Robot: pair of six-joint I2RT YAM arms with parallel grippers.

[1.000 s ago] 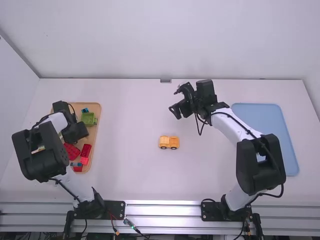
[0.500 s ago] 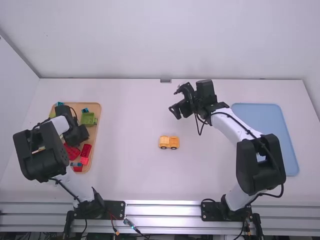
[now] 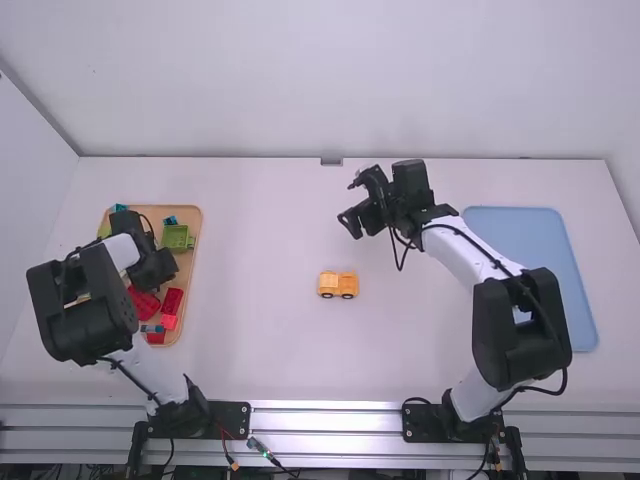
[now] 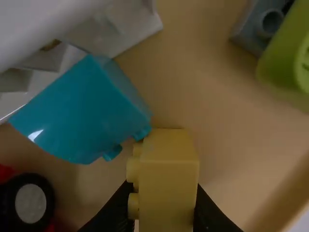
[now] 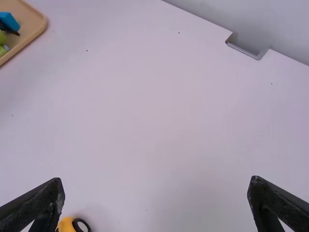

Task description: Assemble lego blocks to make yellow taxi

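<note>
Yellow block (image 4: 169,179) pinched by left hand (image 3: 153,268) at tan tray (image 3: 199,218) (right hand (image 3: 349,203) wide).

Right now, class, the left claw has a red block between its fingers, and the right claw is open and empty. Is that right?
No: the left claw holds a yellow block, as the left wrist view shows. The right claw is indeed open and empty.

The high view looks forward and down from well above and behind the surface's (image 3: 270,225) near edge. The left wrist view peers from close up into the tray (image 3: 194,213) by the left edge. The right wrist view, farther off, faces the far edge; it shares its notch (image 3: 331,161), the tray's corner and the yellow vehicle (image 3: 338,285) with the high view.
</note>
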